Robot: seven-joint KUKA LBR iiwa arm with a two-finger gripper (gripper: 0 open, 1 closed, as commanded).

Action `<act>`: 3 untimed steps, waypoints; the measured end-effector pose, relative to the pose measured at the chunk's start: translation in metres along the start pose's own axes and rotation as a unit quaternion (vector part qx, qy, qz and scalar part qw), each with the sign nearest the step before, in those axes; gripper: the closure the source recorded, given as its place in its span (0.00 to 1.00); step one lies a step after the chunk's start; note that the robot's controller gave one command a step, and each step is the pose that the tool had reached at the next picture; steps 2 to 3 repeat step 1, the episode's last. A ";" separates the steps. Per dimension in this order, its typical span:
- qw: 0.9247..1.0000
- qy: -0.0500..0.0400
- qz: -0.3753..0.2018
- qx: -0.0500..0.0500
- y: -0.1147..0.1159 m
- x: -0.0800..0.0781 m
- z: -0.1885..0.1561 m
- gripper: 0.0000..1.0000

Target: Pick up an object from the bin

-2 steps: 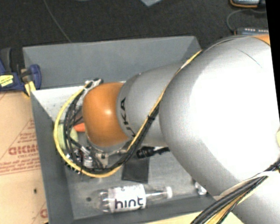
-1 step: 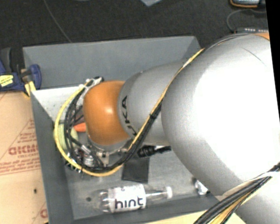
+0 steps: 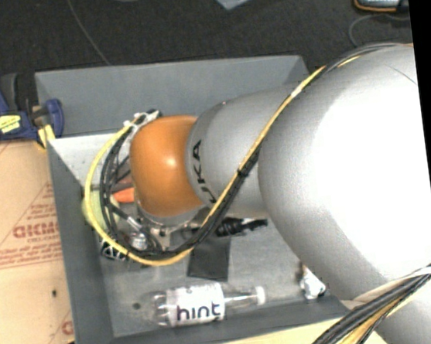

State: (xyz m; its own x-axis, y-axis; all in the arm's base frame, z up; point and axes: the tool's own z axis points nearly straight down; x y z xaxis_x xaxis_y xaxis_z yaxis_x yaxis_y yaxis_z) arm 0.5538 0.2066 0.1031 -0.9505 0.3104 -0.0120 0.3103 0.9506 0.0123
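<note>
The silver arm [image 3: 341, 175] reaches into the grey metal bin [image 3: 86, 292] and ends over its left half. Its orange dome-shaped cover [image 3: 161, 170] and a loop of yellow and black cables [image 3: 93, 190] hide most of the pincer [image 3: 139, 237]. Whether the pincer is open or closed, or has hold of anything, cannot be told.

Nearest to it, a small orange-red thing [image 3: 125, 195] peeks out at the cover's left edge. A small dark thing with white marks [image 3: 114, 252] lies just beside the metal wrist parts. A flat dark grey square piece [image 3: 209, 261] lies near the pincer, toward the near wall. A clear plastic bottle with a white "hint" label [image 3: 197, 308] lies on its side along that wall, apart from the pincer.
</note>
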 end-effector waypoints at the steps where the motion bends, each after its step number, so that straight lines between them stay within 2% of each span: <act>1: 1.000 0.000 0.000 -0.001 0.000 -0.001 -0.020 1.00; 3: 1.000 0.000 0.000 -0.001 0.000 -0.001 -0.020 1.00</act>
